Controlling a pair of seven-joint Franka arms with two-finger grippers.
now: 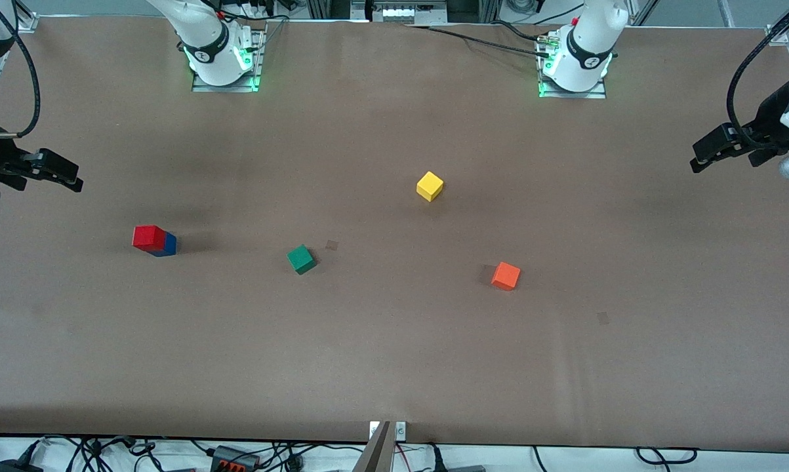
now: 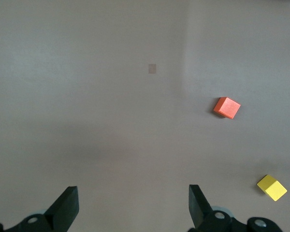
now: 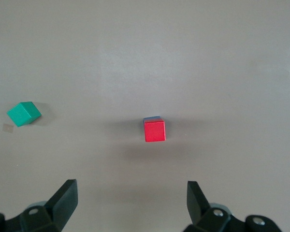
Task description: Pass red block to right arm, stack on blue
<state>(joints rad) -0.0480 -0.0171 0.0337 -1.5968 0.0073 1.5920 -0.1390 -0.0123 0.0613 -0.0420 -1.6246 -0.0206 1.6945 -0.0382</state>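
Nearest the front camera lies an orange cube [image 1: 505,276], with a green cube [image 1: 301,259] and a yellow cube [image 1: 429,186] farther off. Toward the right arm's end of the table, the red block [image 1: 149,237] sits stacked on the blue cube [image 1: 168,245]. Both the right gripper [image 1: 73,181] and the left gripper [image 1: 699,162] hang over the table's ends, fingers spread wide and holding nothing.

The brown table [image 1: 394,367] carries a blue cube [image 1: 169,246] toward the right arm's end, with a red block [image 1: 148,236] stacked on it. A green cube [image 1: 301,259] sits near the middle, a yellow cube [image 1: 429,186] farther from the front camera, and an orange cube [image 1: 505,276] toward the left arm's end.
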